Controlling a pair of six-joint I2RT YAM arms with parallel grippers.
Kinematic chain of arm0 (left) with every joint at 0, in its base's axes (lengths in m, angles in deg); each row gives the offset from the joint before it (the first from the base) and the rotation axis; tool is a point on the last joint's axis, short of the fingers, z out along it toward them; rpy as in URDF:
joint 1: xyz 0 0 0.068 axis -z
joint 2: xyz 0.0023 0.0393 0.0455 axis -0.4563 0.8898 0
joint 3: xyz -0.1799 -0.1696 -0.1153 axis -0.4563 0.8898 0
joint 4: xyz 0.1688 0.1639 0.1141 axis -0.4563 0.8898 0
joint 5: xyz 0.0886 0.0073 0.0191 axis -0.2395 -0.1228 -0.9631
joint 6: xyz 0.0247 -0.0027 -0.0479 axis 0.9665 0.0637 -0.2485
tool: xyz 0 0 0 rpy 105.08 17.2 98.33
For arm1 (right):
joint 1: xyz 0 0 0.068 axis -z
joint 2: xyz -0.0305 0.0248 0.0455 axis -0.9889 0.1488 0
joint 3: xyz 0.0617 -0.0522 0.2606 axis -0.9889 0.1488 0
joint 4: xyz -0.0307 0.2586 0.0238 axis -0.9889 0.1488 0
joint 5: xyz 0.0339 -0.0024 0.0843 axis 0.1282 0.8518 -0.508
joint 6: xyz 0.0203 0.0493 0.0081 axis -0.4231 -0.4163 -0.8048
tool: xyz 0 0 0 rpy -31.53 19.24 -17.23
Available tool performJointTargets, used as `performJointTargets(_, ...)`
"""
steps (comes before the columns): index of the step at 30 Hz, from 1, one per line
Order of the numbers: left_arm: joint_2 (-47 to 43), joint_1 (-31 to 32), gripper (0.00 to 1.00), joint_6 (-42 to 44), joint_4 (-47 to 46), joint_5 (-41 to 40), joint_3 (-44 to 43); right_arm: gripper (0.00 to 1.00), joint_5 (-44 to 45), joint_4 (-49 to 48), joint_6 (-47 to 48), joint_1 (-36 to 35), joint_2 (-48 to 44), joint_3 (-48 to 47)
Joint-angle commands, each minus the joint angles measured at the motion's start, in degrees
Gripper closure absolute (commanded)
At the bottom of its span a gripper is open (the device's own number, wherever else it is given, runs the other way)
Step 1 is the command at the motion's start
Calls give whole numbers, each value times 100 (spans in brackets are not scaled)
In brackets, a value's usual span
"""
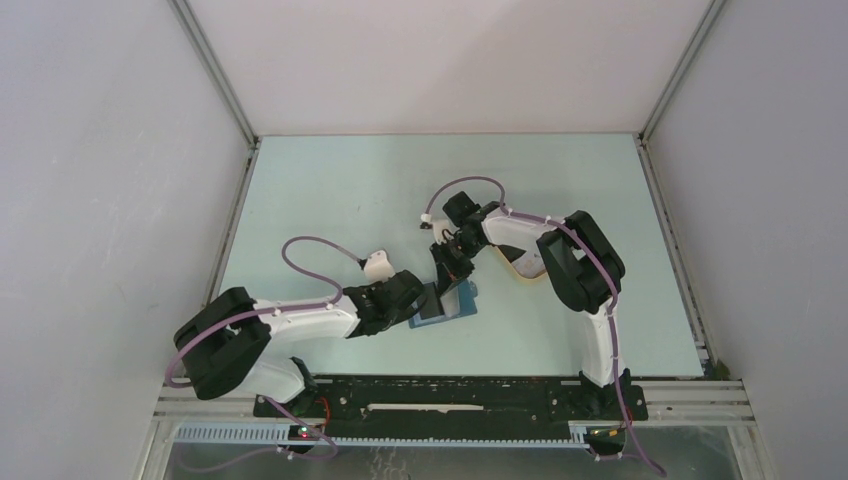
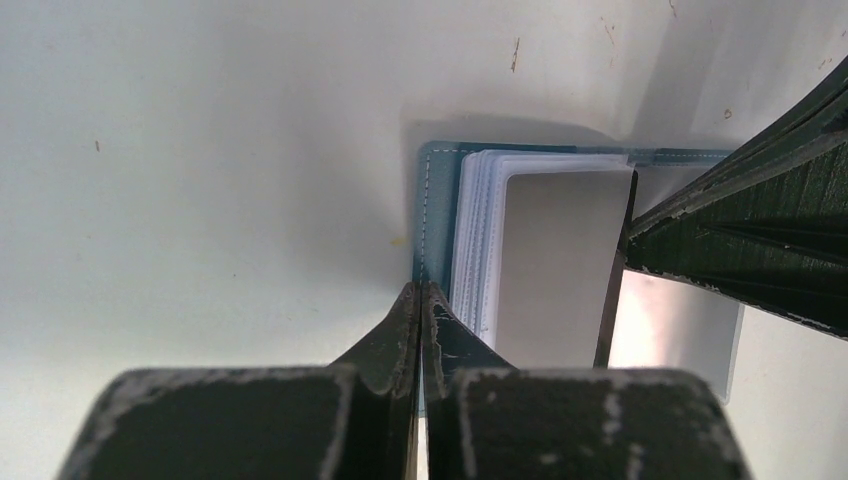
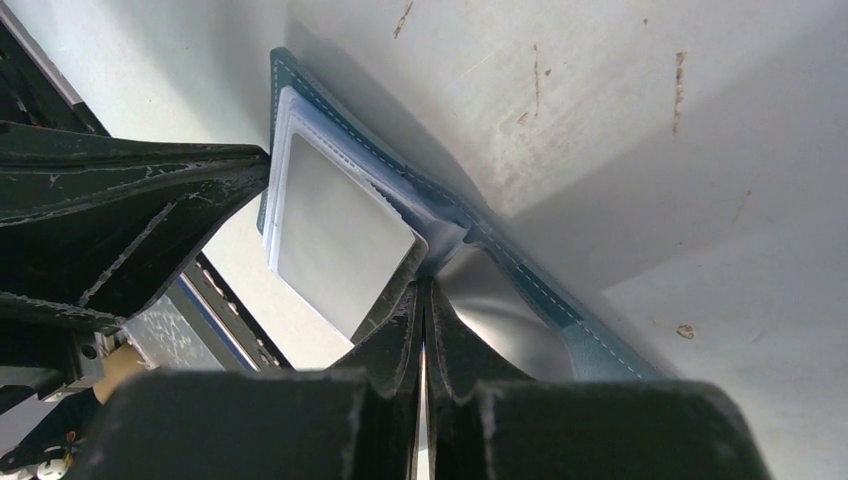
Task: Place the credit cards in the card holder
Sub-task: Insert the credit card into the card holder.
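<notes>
Grippers first: your left gripper [image 2: 420, 292] is pressed together, tips meeting right on the stitched outer edge of the card holder [image 2: 437, 200]. From its wrist view you cannot tell whether the teal cover is nipped between the tips or only pinned beneath them. Your right gripper [image 3: 422, 290] is likewise closed, its tips at the dark edge of a credit card [image 2: 612, 280] at the open card holder. That edge shows as a thin dark strip beside the sleeves; which pocket the card meets you cannot make out. The right gripper comes in from the far side, the left from the near left, and the two sit close together over the card holder, tips apart. The card holder lies open and flat on the pale surface [image 1: 350, 200], roughly at its middle, ahead of the gap between the two arm bases. Inside it a stack of clear sleeves [image 2: 472, 240] fans out from the cover. A pale grey card face [image 2: 555, 265] lies flat at the top of that stack, inside the top sleeve, just beside the dark edge; whether that edge belongs to it you cannot tell. Behind the right arm a beige tray [image 1: 527, 268] sits on the surface, mostly hidden by the arm's links, apart from the card holder.
</notes>
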Motion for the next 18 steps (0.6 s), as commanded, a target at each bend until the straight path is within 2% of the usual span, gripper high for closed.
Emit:
performJointTargets(1,70,-22,98,-24,-409,214,-41,94,-438,13,48,-168,-365,-127)
performJointTargets(5,34,-22,98,-15,-422,201,-25,92,-496,73,155,-143,-450,-134)
performJointTargets(18,15,-21,97,-43,-422,170,14,88,819,319,530,-97,-508,-184)
